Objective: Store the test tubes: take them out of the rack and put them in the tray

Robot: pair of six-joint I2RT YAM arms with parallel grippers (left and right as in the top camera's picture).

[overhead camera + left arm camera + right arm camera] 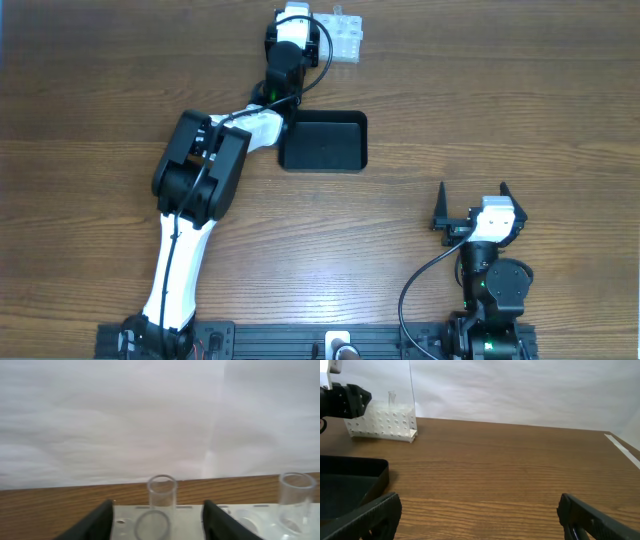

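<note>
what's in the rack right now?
Two clear tubes stand in the rack: one tube between the left hand's open fingers, another tube beside it. From above, the hand covers part of the rack, so other holes can't be checked.

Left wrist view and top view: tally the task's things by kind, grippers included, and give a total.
Test tubes: 2, one and another, both standing in the rack
Rack: 1
Tray: 1
Grippers: 2, the left gripper and the right gripper
Total: 6
</note>
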